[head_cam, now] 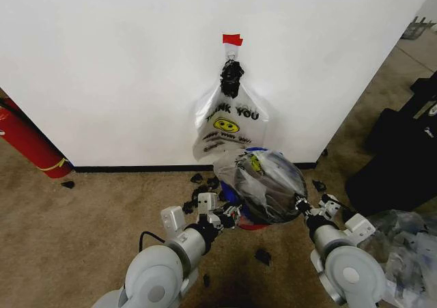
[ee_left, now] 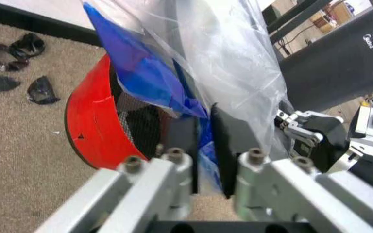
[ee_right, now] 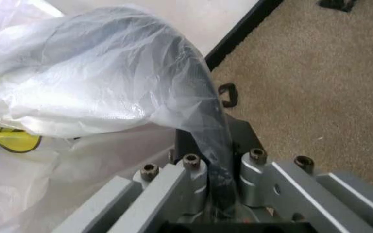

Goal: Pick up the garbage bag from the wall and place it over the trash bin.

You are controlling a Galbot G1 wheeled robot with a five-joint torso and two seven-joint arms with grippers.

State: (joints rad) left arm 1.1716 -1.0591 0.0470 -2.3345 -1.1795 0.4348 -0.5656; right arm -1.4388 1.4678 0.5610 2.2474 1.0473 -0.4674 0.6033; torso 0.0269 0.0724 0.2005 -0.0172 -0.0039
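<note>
Below the wall-hung "THANK YOU" smiley bag, head view: thin crinkly see-through garbage bag with blue strips drapes over the small round red trash bin on the carpet, left gripper and right gripper at its opposite sides. Left wrist view: fingers closed on blue-striped film beside the bin's red rim. Right wrist view: fingers pinched shut on a twisted fold of the bag.

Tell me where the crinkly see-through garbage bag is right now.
In the head view, the garbage bag is draped over the red trash bin near the wall, stretched between the left hand and right hand.
</note>
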